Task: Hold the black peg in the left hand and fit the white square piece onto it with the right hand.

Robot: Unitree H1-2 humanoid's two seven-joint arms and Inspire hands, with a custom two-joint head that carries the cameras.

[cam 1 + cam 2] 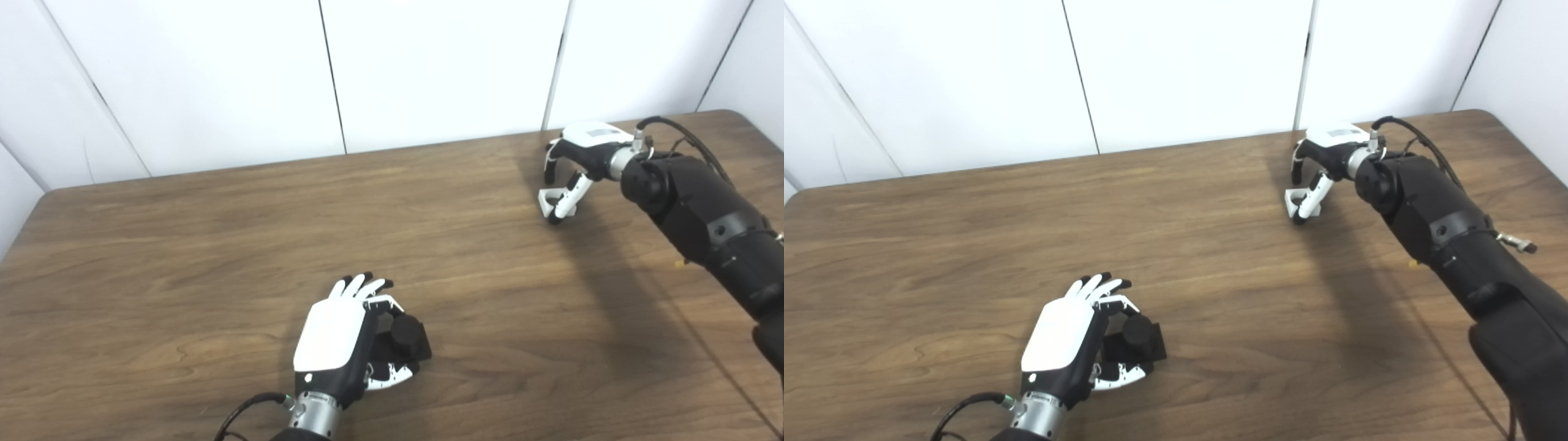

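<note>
Black peg (407, 340) in L hand (343, 343), mid-table | R hand (572, 165) part open around white piece (549, 199) nr far edge

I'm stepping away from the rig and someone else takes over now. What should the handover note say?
Left hand: near the front edge, fingers around the black peg, which sits at table level.
Right hand: far right of the table, fingers curled down on the white square piece; firm grip not confirmed.
Done: both parts reached.
Left: bring the white piece across and fit it on the peg.
</note>
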